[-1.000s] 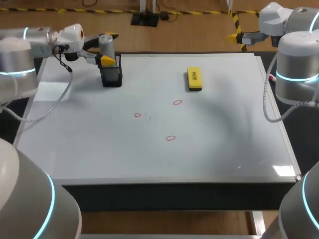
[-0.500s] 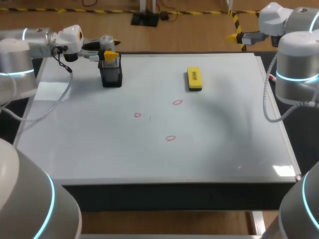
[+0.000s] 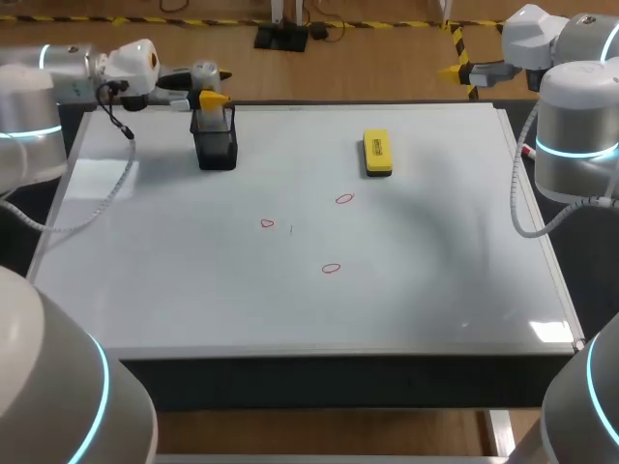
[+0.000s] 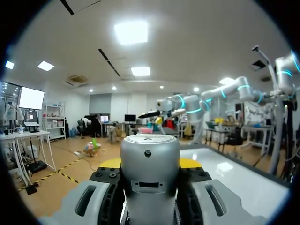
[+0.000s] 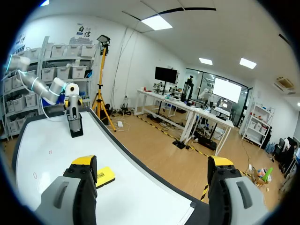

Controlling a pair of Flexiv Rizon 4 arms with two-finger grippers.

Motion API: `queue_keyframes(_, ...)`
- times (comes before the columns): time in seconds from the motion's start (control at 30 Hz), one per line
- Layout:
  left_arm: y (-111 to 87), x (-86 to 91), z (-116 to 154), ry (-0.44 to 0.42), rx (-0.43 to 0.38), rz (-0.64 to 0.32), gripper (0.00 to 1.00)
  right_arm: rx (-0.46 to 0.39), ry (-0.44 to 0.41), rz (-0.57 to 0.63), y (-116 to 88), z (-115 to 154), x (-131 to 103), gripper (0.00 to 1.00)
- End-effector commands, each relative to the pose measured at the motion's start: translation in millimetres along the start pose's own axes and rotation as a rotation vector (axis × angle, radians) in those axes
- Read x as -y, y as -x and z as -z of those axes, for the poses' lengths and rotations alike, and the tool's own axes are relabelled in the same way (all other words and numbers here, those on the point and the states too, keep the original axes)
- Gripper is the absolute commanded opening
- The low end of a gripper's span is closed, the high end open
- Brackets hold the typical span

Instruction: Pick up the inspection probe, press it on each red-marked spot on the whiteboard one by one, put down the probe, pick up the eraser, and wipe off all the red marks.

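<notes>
- Shows left gripper (image 3: 211,85) clamped from both sides on probe (image 3: 203,75), its lower end still in holder (image 3: 215,145) at the far left corner of whiteboard (image 3: 435,271).
- A second ago had probe standing upright in holder; since then fingers have closed on it, still upright in holder.
- Suggests pick-up is under way, with pressing not yet begun: red marks (image 3: 267,223) (image 3: 344,199) (image 3: 331,268) all crisp, mid-board, well apart from probe.
- Probe: smooth grey metal cylinder with a flat round cap, seen side-on in left wrist view (image 4: 150,164), yellow tips either side.
- Holder: small black box, open-topped, matte.
- Eraser (image 3: 376,153): yellow block on a dark base, lying untouched toward far edge.
- Whiteboard: glossy white, catching ceiling light.
- Red marks: thin hand-drawn ovals, outlines only.
- Right gripper (image 5: 152,168): fingers wide apart, nothing between them, parked beyond far right corner.
</notes>
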State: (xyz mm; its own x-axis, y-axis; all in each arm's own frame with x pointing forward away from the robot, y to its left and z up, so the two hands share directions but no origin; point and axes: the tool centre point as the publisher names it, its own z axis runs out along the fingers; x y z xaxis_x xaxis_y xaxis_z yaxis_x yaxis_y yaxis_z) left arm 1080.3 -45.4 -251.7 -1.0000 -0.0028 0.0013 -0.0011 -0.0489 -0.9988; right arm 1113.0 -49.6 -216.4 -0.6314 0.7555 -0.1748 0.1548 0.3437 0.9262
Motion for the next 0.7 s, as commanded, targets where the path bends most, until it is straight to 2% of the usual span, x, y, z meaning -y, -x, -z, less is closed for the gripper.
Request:
queue_keyframes(0.03,-4.0,14.9,0,0.017,0.018,-0.007,0.0,-0.001,-0.002,0.0,0,0,0,1.0)
queue_keyframes(0.7,6.6,56.1,0,0.001,0.002,-0.019,0.0,-0.001,-0.002,0.0,0,0,0,1.0)
